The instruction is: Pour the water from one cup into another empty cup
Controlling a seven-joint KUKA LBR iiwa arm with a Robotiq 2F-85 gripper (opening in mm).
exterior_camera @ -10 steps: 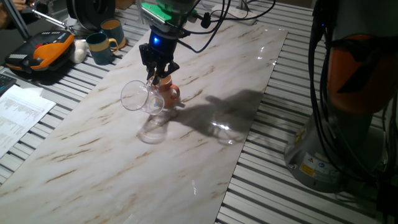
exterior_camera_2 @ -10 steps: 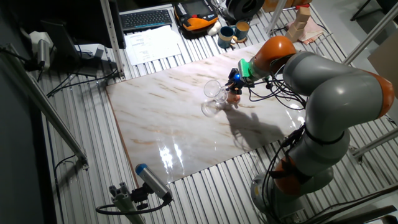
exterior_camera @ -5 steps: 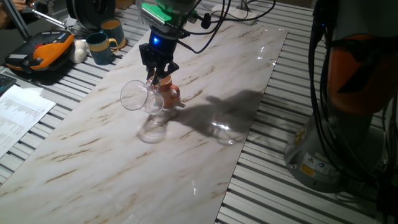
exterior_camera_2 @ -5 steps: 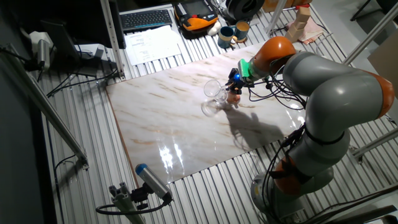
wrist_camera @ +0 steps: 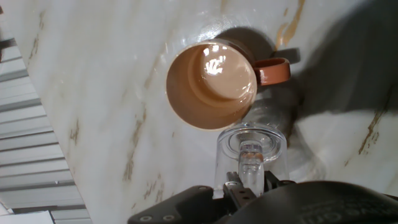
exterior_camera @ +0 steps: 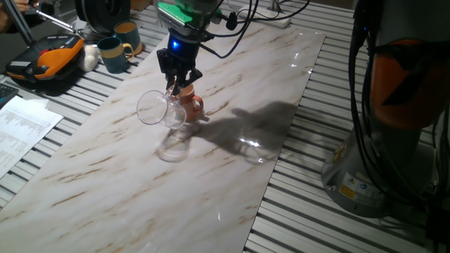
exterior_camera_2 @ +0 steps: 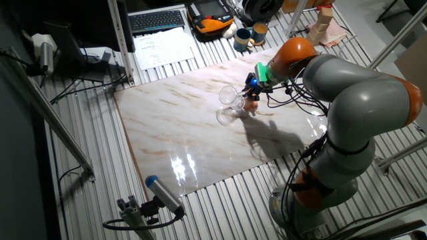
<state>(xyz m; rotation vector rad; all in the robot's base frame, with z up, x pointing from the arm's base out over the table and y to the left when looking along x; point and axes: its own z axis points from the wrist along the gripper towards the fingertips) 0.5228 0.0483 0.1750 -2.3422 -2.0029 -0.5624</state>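
The glass mug (exterior_camera: pixel 158 109) hangs tipped on its side just above the marble board, its mouth facing left. My gripper (exterior_camera: pixel 174 86) is shut on it from above, apparently at the handle. Right beside it the terracotta mug (exterior_camera: pixel 191 105) stands upright on the board. The other fixed view shows the same glass mug (exterior_camera_2: pixel 230 98), terracotta mug (exterior_camera_2: pixel 251 105) and gripper (exterior_camera_2: pixel 248 90). In the hand view the terracotta mug (wrist_camera: pixel 211 84) is open below me with a glossy wet-looking bottom, and the glass (wrist_camera: pixel 252 146) sits at my gripper (wrist_camera: pixel 249 183). I cannot make out water in the glass.
Two dark teal mugs (exterior_camera: pixel 112 53) and an orange-black device (exterior_camera: pixel 43 60) sit past the board's far left corner. Papers (exterior_camera: pixel 21 126) lie left of the board. The arm's base (exterior_camera: pixel 394 126) stands off the right edge. The board (exterior_camera: pixel 211 176) lies on a slatted table.
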